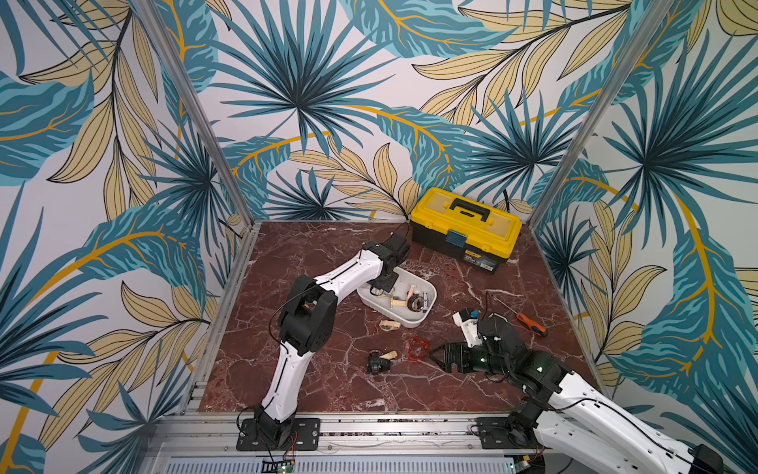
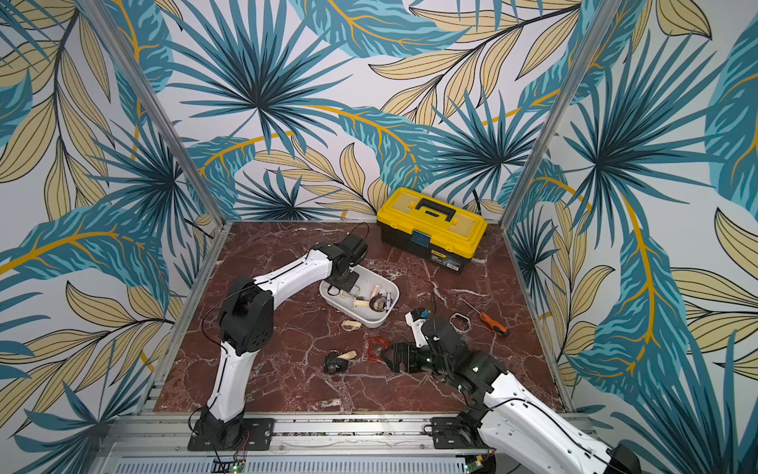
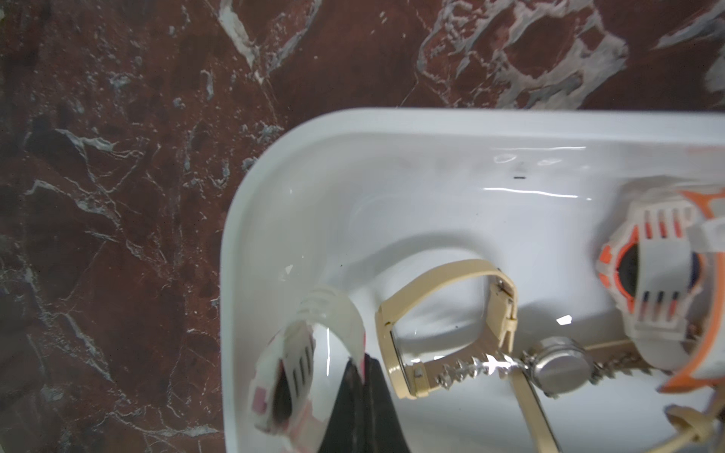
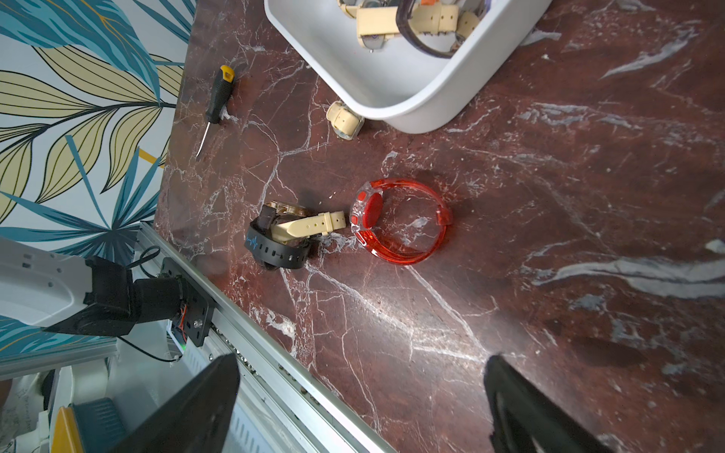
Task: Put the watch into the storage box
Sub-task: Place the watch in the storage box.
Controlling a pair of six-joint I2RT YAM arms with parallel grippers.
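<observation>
Right gripper (image 4: 363, 362) spread over marble (image 4: 549, 243), left gripper (image 3: 364, 370) pinching watch (image 3: 292, 372) above storage box (image 3: 245, 211)

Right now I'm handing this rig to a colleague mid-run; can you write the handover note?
Left gripper: shut above the storage box, seemingly pinching the strap of a white-and-pink watch, not yet released.
Right gripper: open, empty, pointing at the red watch on the table.
Done: several watches lie in the box, including a white-and-orange watch and a silver watch.
Left: release the held one, then the red watch, the black watch tangled with a cream-strapped watch, and the beige watch beside the box.
</observation>
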